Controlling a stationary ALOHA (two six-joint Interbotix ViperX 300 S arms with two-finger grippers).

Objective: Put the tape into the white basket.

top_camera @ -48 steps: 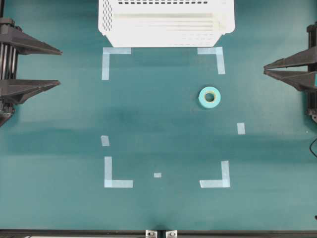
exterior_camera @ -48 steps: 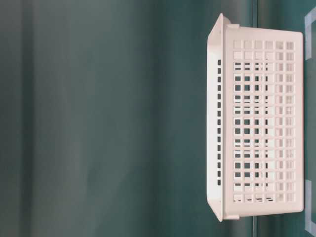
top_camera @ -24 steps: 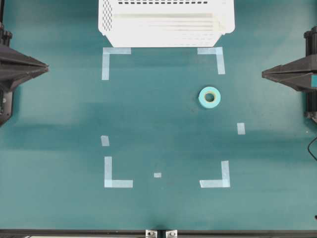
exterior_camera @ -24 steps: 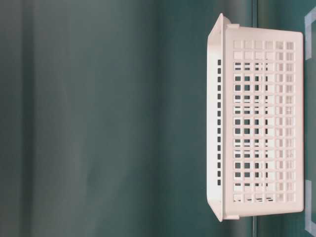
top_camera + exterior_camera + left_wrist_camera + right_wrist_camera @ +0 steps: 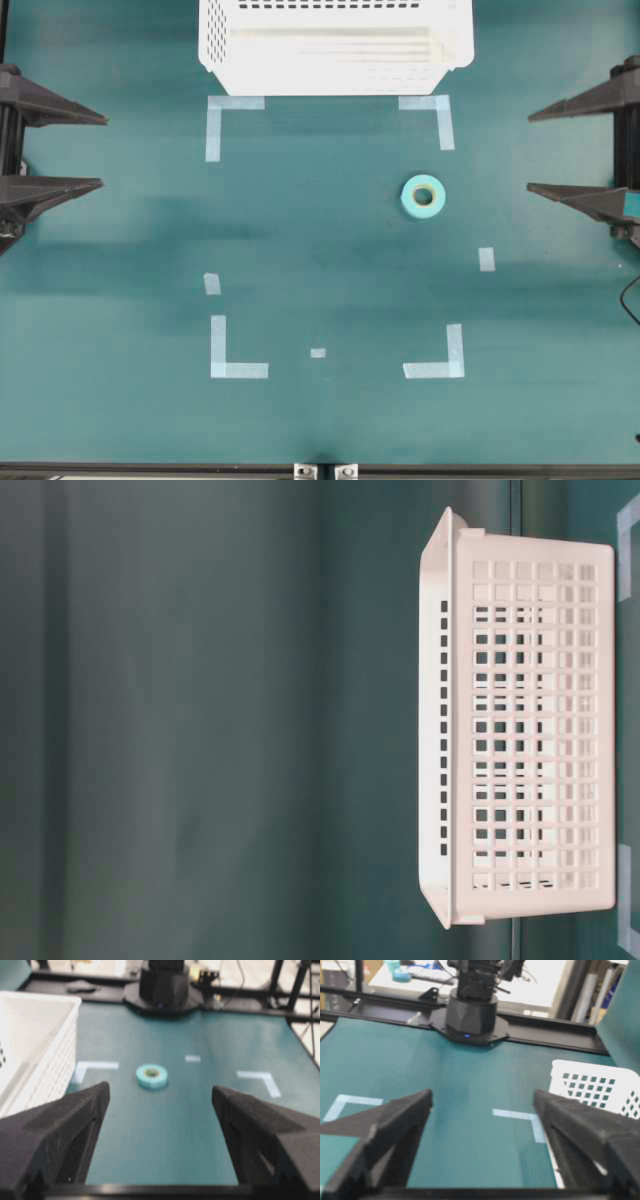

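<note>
Both claws, left (image 5: 100, 150) and right (image 5: 532, 150), gape apart; tape (image 5: 423, 196) bears no readable writing.

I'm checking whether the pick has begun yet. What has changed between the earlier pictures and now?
Only the grippers changed: the left gripper and right gripper spread their fingers wide after being pinched together half a second ago. Neither took hold of anything. The tape and the white basket stayed put.
</note>
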